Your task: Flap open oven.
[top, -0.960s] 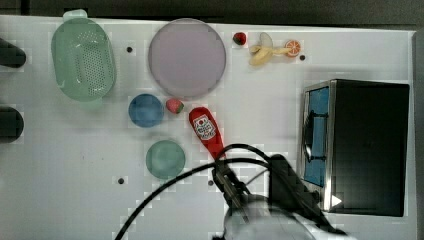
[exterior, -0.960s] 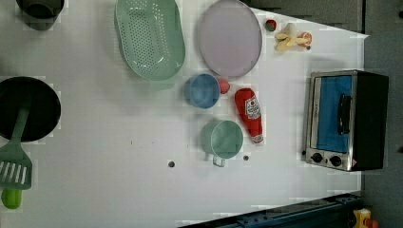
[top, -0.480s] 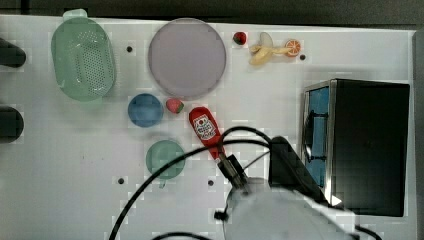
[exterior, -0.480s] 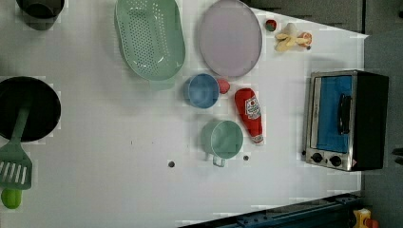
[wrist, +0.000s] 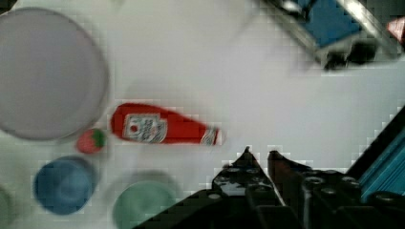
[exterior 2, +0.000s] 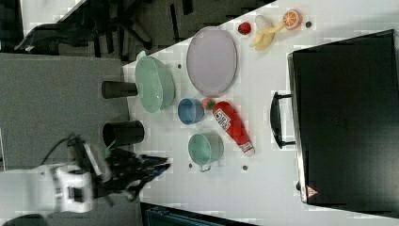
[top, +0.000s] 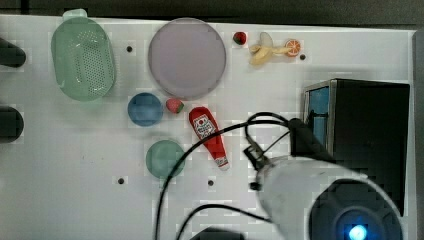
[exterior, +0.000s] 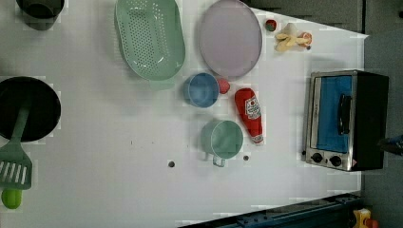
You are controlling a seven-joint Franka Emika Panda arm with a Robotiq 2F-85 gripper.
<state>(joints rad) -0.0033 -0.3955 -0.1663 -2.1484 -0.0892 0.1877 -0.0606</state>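
Note:
The oven stands at the top view's right edge of the white table, a black box with a steel frame, a blue-tinted door and a dark bar handle. The door stands upright and shut; two knobs sit beside it. In the right view the handle sticks out from the oven front. My arm hangs high over the table just in front of the door in the top view. In the wrist view my gripper has its two fingers close together with nothing between them, above bare table, with the oven corner beyond.
A red ketchup bottle lies in front of the oven, with a green cup, a blue cup and a strawberry nearby. A purple plate, a green colander, and a banana with an orange slice lie along the far side.
In the top view my arm has swung toward the top view's right, nearer the oven door, and looms larger. The oven door and the table objects have not moved.

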